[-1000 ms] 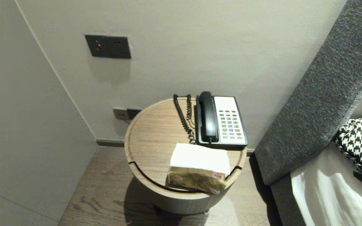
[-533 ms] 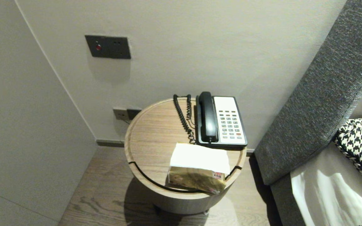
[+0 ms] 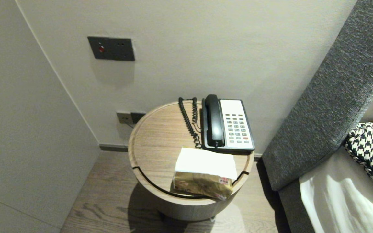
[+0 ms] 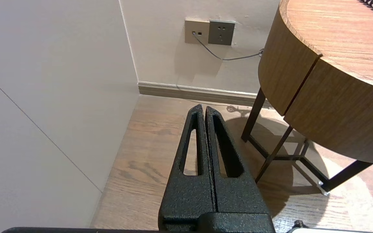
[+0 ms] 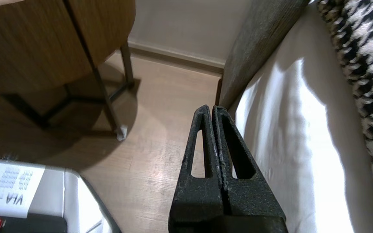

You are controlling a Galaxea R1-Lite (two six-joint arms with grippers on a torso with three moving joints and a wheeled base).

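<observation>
Your left gripper [image 4: 202,108] hangs low over the wooden floor [image 4: 147,155]. Its jaws are pressed together and hold nothing. It is near the curved side of the round tabletop [image 4: 335,110] but not touching it.

Your right gripper [image 5: 211,108] is low as well, jaws pressed together and holding nothing. Its tip is just beside the edge of the white sheet [image 5: 287,129] on the bed, and the table's legs are on its other side.

On the tabletop, a telephone [image 3: 228,126] sits at the back right. Its black handset [image 3: 214,119] rests in the cradle, and the coiled cord [image 3: 189,119] lies to its left. In front of the telephone a tissue pack [image 3: 202,186] lies by the front rim, with a white tissue [image 3: 206,163] spread over its top.

To the right of the table you have a grey headboard [image 3: 329,97] and a houndstooth cushion [image 3: 372,152].
</observation>
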